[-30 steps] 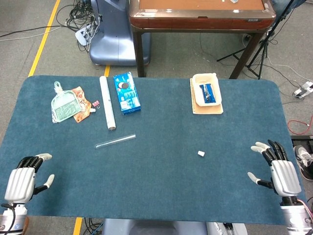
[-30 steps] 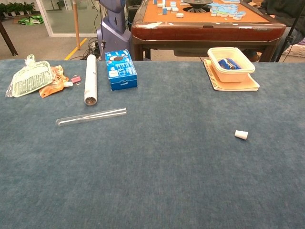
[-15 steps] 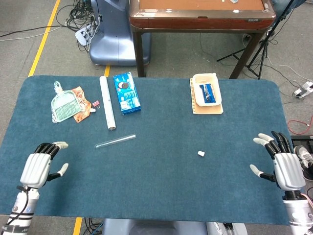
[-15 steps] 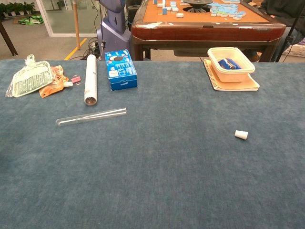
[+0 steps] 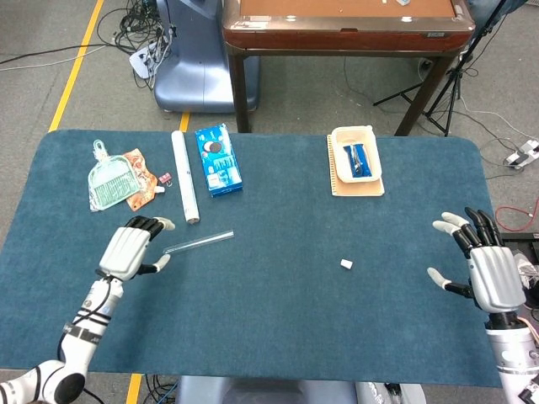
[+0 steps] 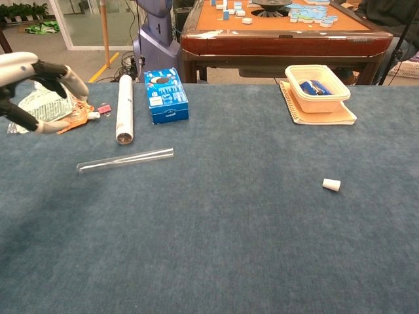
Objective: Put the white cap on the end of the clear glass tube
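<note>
The clear glass tube (image 5: pixel 199 242) lies flat on the blue table left of centre, also seen in the chest view (image 6: pixel 125 159). The small white cap (image 5: pixel 346 264) lies on its own right of centre (image 6: pixel 331 185). My left hand (image 5: pixel 130 245) hovers open just left of the tube's left end, fingers apart, holding nothing; the chest view shows it at the left edge (image 6: pixel 29 88). My right hand (image 5: pixel 484 259) is open near the table's right edge, well right of the cap.
At the back left lie a green brush packet (image 5: pixel 112 177), an orange packet (image 5: pixel 139 177), a white roll (image 5: pixel 184 176) and a blue box (image 5: pixel 218 159). A cream tray (image 5: pixel 354 151) on a notebook sits back right. A wooden table (image 5: pixel 345 29) stands behind.
My left hand has moved forward and to the right, from the table's near-left corner up to the tube's left end. The right hand shifted slightly forward. Tube and cap have not moved.
</note>
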`<state>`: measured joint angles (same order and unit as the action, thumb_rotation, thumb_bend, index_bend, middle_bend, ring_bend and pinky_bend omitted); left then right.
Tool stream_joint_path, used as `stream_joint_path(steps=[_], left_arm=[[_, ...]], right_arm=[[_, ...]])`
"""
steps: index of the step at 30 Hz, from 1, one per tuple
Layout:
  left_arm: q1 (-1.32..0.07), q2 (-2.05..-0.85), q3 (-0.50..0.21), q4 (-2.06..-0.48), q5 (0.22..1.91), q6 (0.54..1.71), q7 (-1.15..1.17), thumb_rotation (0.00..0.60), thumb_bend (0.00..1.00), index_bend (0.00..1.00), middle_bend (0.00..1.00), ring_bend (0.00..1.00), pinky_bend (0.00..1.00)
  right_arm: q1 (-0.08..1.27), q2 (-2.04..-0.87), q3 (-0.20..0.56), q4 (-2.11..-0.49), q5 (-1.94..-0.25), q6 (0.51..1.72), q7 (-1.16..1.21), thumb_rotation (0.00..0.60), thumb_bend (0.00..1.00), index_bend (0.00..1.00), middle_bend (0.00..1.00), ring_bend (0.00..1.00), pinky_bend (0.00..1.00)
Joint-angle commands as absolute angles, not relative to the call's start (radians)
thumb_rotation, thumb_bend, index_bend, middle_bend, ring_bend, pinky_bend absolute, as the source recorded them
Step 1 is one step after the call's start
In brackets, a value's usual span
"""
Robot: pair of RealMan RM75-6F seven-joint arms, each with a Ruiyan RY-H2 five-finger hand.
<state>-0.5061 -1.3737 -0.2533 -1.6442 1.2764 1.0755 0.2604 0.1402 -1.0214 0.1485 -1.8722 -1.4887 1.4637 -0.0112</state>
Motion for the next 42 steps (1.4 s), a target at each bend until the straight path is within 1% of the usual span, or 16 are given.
stream_joint_path(steps=[1, 7, 15, 18, 23, 25, 26, 27, 28, 30, 32, 34, 35, 36, 39, 42], left_arm=[[-0.585, -1.455, -0.275, -1.561, 1.186, 1.004, 0.328, 0.6, 0.25, 0.31, 0.28, 0.26, 0.17], [-0.655, -1.532, -0.276, -1.462, 1.072, 0.949, 0.409, 0.6, 0.25, 0.31, 0.28, 0.26, 0.17], [-0.711, -1.6, -0.261, -1.389, 0.947, 0.925, 0.502, 0.6, 0.25, 0.34, 0.28, 0.26, 0.17], [-0.73, -1.622, -0.252, -1.363, 0.909, 0.915, 0.531, 0.589, 0.25, 0.35, 0.28, 0.26, 0.14], [-0.761, -1.657, -0.239, -1.311, 0.877, 0.931, 0.587, 0.539, 0.24, 0.36, 0.3, 0.27, 0.13], [-0.763, -1.664, -0.239, -1.298, 0.878, 0.951, 0.591, 0.492, 0.24, 0.36, 0.35, 0.31, 0.15], [-0.763, -1.665, -0.24, -1.295, 0.884, 0.964, 0.589, 0.459, 0.24, 0.36, 0.37, 0.34, 0.17], [-0.76, -1.666, -0.241, -1.293, 0.894, 0.98, 0.584, 0.407, 0.23, 0.36, 0.42, 0.38, 0.23], [-0.757, -1.666, -0.241, -1.29, 0.908, 0.997, 0.574, 0.373, 0.23, 0.36, 0.46, 0.41, 0.3], [-0.755, -1.661, -0.239, -1.289, 0.922, 1.004, 0.558, 0.338, 0.23, 0.36, 0.56, 0.49, 0.44], [-0.757, -1.656, -0.239, -1.29, 0.917, 0.993, 0.553, 0.317, 0.22, 0.36, 0.7, 0.6, 0.6], [-0.763, -1.655, -0.239, -1.292, 0.902, 0.981, 0.56, 0.28, 0.22, 0.36, 0.84, 0.75, 0.8], [-0.767, -1.658, -0.239, -1.289, 0.896, 0.979, 0.567, 0.263, 0.22, 0.37, 0.89, 0.8, 0.87], [-0.77, -1.662, -0.238, -1.285, 0.889, 0.977, 0.575, 0.257, 0.22, 0.37, 0.92, 0.85, 0.91], [-0.785, -1.68, -0.239, -1.272, 0.856, 0.962, 0.597, 0.259, 0.22, 0.4, 0.98, 0.92, 0.99], [-0.804, -1.698, -0.237, -1.249, 0.825, 0.95, 0.633, 0.281, 0.22, 0.42, 1.0, 0.96, 1.0]], right_arm=[[0.138, -1.019, 0.147, -1.87, -1.487, 1.467, -0.006, 0.6, 0.17, 0.28, 0.19, 0.05, 0.06], [0.132, -1.018, 0.141, -1.864, -1.484, 1.473, 0.003, 0.6, 0.17, 0.28, 0.19, 0.05, 0.06], [0.129, -1.022, 0.138, -1.852, -1.474, 1.474, 0.015, 0.6, 0.17, 0.28, 0.19, 0.05, 0.06], [0.128, -1.024, 0.136, -1.847, -1.472, 1.474, 0.022, 0.6, 0.17, 0.28, 0.19, 0.05, 0.06], [0.123, -1.025, 0.131, -1.838, -1.472, 1.478, 0.032, 0.6, 0.17, 0.28, 0.19, 0.05, 0.06], [0.119, -1.024, 0.13, -1.836, -1.471, 1.481, 0.037, 0.6, 0.17, 0.28, 0.19, 0.05, 0.06], [0.118, -1.024, 0.129, -1.834, -1.47, 1.483, 0.038, 0.6, 0.17, 0.28, 0.19, 0.05, 0.06], [0.116, -1.024, 0.128, -1.832, -1.469, 1.484, 0.04, 0.6, 0.17, 0.28, 0.19, 0.05, 0.06], [0.114, -1.024, 0.127, -1.83, -1.468, 1.485, 0.042, 0.6, 0.17, 0.28, 0.19, 0.05, 0.06], [0.113, -1.025, 0.126, -1.826, -1.464, 1.483, 0.046, 0.6, 0.17, 0.28, 0.19, 0.05, 0.06], [0.114, -1.026, 0.126, -1.823, -1.464, 1.481, 0.049, 0.6, 0.17, 0.28, 0.19, 0.05, 0.06], [0.116, -1.03, 0.125, -1.819, -1.465, 1.48, 0.052, 0.6, 0.17, 0.28, 0.19, 0.05, 0.06], [0.116, -1.031, 0.125, -1.818, -1.466, 1.478, 0.054, 0.6, 0.17, 0.28, 0.19, 0.05, 0.06], [0.117, -1.032, 0.125, -1.817, -1.466, 1.477, 0.055, 0.6, 0.17, 0.28, 0.19, 0.05, 0.06], [0.117, -1.031, 0.124, -1.813, -1.465, 1.475, 0.057, 0.6, 0.17, 0.28, 0.19, 0.05, 0.06], [0.115, -1.029, 0.124, -1.812, -1.462, 1.476, 0.058, 0.6, 0.17, 0.28, 0.19, 0.05, 0.06]])
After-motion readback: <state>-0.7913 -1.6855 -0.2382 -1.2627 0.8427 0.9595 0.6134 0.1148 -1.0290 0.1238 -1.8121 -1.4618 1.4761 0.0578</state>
